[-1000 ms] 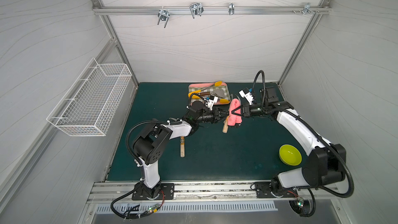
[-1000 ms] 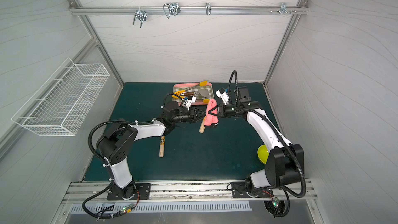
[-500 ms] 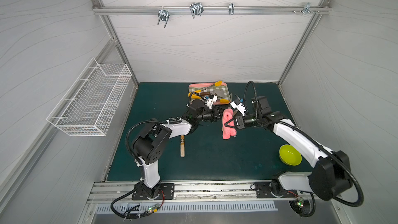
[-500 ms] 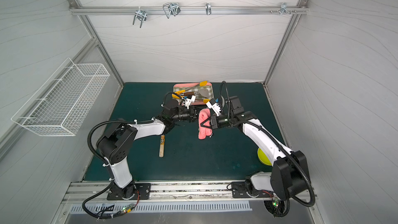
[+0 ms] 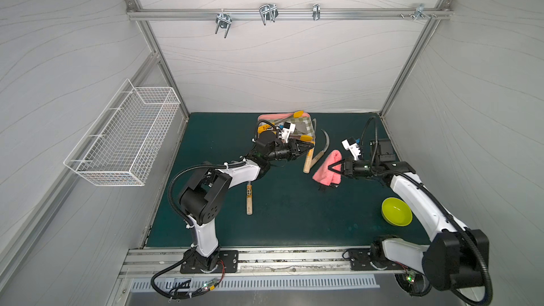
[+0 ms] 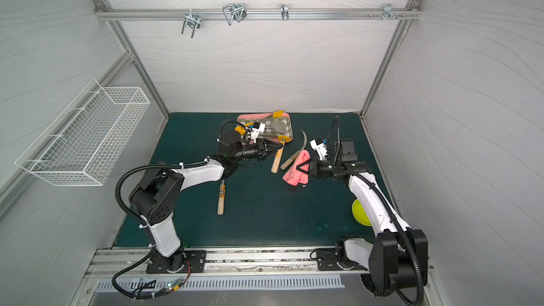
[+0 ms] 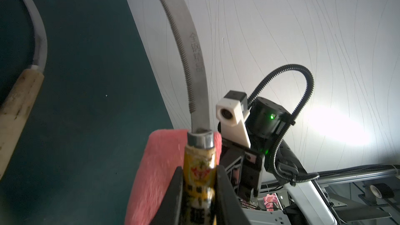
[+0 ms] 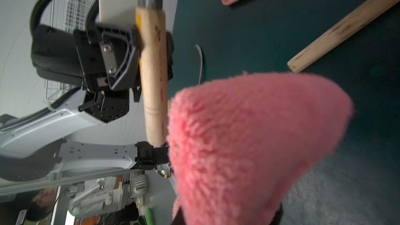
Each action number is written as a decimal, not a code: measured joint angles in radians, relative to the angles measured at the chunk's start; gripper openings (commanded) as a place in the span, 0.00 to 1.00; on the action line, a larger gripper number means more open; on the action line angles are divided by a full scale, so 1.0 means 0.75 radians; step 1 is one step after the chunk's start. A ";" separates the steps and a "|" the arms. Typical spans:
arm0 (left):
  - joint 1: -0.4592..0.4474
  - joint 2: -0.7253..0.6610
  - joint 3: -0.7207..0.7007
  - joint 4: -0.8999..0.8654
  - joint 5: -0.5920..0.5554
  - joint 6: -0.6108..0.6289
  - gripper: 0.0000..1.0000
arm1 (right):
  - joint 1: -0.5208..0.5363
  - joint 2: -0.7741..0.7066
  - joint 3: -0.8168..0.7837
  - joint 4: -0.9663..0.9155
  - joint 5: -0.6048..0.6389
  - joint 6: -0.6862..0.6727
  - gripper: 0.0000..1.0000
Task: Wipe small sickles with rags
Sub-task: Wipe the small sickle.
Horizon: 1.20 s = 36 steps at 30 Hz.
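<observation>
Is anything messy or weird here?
Nothing is spilled or broken. A lone sickle lies on the mat, its blade end running under the left arm. A loose sickle near the tray has dark smudges on its pale handle.

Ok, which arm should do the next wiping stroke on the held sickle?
Right. The right gripper is shut on the pink rag close to the sickle, which the left gripper only clamps by its handle.

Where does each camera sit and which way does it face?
Top views: high in front, looking down on the mat; left arm and right arm whole.
Left wrist: behind left gripper, shut on a sickle, facing the right arm.
Right wrist: behind right gripper, shut on the rag, facing the left arm.
Shared: wrist views both show rag and sickle.
</observation>
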 measured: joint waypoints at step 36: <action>0.014 0.020 0.008 -0.024 0.020 -0.019 0.00 | 0.503 0.145 0.022 0.327 -0.100 0.061 0.11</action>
